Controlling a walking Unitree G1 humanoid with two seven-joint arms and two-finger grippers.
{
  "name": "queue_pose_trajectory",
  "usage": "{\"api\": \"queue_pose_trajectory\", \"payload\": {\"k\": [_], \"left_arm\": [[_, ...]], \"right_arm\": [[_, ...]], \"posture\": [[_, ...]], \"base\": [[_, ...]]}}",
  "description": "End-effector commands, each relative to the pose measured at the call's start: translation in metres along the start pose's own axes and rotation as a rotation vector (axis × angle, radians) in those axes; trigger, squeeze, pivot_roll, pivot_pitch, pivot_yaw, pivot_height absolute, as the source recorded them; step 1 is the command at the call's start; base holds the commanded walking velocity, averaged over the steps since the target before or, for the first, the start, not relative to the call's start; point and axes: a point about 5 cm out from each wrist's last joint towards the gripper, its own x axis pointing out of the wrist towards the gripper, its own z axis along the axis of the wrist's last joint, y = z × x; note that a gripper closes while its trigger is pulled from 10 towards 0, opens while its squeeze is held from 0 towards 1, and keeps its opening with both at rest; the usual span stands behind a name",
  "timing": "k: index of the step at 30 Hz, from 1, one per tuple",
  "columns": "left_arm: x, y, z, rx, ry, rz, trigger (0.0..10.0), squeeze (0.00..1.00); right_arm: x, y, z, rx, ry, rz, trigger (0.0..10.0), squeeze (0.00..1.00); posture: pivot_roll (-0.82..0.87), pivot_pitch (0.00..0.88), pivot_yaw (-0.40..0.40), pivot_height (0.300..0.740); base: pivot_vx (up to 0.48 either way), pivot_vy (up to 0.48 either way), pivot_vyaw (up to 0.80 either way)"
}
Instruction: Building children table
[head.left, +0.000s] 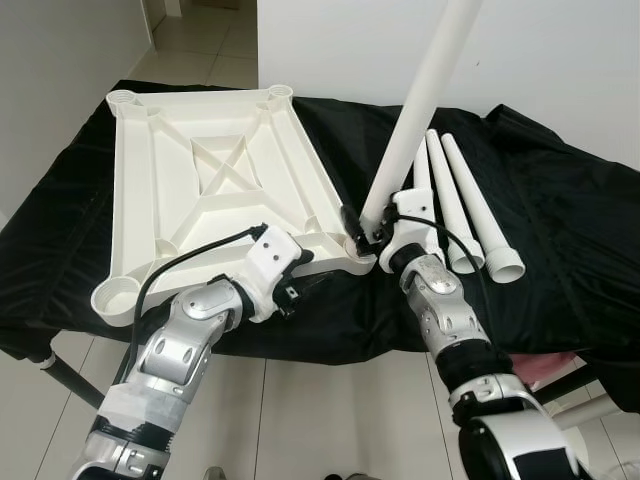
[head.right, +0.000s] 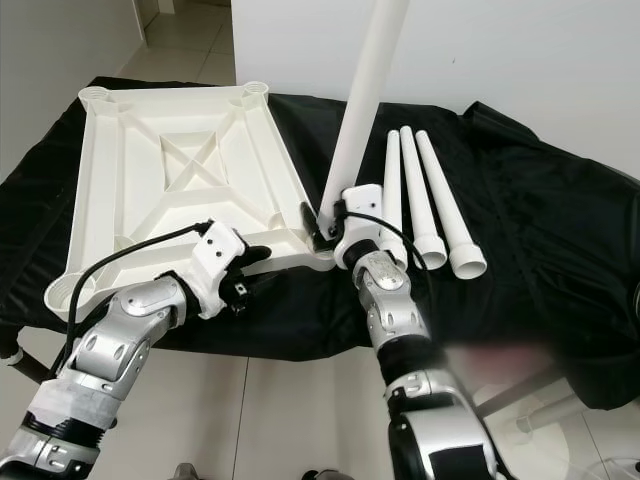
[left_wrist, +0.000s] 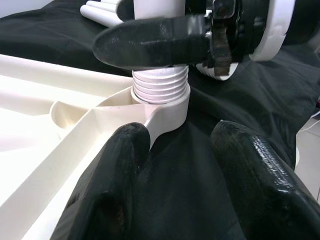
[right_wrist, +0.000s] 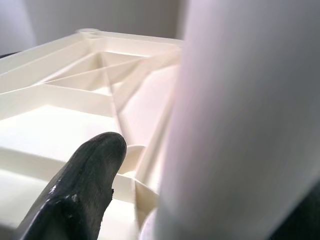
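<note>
Your white tabletop (head.left: 215, 190) lies upside down on the black cloth (head.left: 560, 230), ribs up, with a round socket at each of its 4 corners. Your right gripper (head.left: 362, 232) is open around a white leg (head.left: 420, 110) standing in the near right socket (left_wrist: 167, 107). Your left gripper (left_wrist: 182, 165) rests spread at that corner. 3 spare legs (head.left: 460, 205) lie beside it.

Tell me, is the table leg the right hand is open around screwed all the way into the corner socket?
No. In the left wrist view, several threads of the leg sit exposed above the corner socket, with the right hand open around it.
</note>
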Motion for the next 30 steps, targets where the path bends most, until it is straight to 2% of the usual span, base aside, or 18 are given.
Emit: {"api": "queue_pose_trajectory", "payload": {"k": [1,5,6,9,10,11,12,13,24,25,30], "left_arm": [[0.003,-0.002,0.001,0.009,-0.004,-0.021,10.0,0.0],[0.003,-0.002,0.002,0.012,-0.005,-0.022,10.0,0.0],[0.003,-0.002,0.002,0.012,-0.007,-0.021,10.0,0.0],[0.002,-0.002,0.002,0.012,-0.008,-0.021,10.0,0.0],[0.002,-0.002,0.002,0.01,-0.008,-0.019,10.0,0.0],[0.002,-0.002,0.002,0.01,-0.008,-0.019,10.0,0.0],[0.002,-0.002,0.002,0.01,-0.007,-0.017,10.0,0.0],[0.001,-0.002,0.002,0.009,-0.006,-0.015,10.0,0.0],[0.0,0.0,0.002,0.003,-0.004,-0.01,10.0,0.0],[0.0,0.0,0.002,0.002,-0.003,-0.01,10.0,0.0],[0.0,0.001,0.002,0.0,-0.001,-0.011,10.0,0.0]], "right_arm": [[0.0,0.0,-0.001,-0.018,0.006,0.027,10.0,0.0],[0.002,-0.004,-0.002,-0.036,0.027,0.09,10.0,0.0],[0.002,-0.007,-0.002,-0.045,0.043,0.111,7.6,0.0],[0.002,-0.01,-0.003,-0.048,0.052,0.132,7.6,0.0],[0.002,-0.013,-0.004,-0.046,0.065,0.136,4.3,0.0],[0.002,-0.013,-0.004,-0.046,0.065,0.136,4.3,0.0],[0.002,-0.016,-0.005,-0.038,0.076,0.134,0.5,0.0],[0.001,-0.02,-0.006,-0.035,0.087,0.125,0.0,0.0],[-0.004,-0.029,-0.015,0.019,0.126,0.072,0.0,0.0],[-0.004,-0.029,-0.016,0.033,0.122,0.054,10.0,0.0],[-0.001,-0.023,-0.018,0.068,0.11,-0.027,10.0,0.0]], "posture": [[0.04,0.028,-0.064,0.74],[0.04,0.029,-0.061,0.74],[0.04,0.033,-0.063,0.74],[0.04,0.033,-0.063,0.74],[0.04,0.037,-0.061,0.74],[0.04,0.037,-0.061,0.74],[0.04,0.037,-0.061,0.74],[0.04,0.048,-0.058,0.74],[0.04,0.069,-0.047,0.74],[0.03,0.072,-0.046,0.74],[0.03,0.081,-0.046,0.74]], "base": [[0.0,0.0,0.0],[0.0,0.0,0.0],[0.0,0.0,0.0],[0.0,0.0,0.0],[0.0,0.0,0.0],[0.0,0.0,0.0],[0.0,0.0,0.0],[0.0,0.0,0.0],[0.0,0.0,0.0],[0.0,0.0,0.0],[0.0,0.0,0.0]]}}
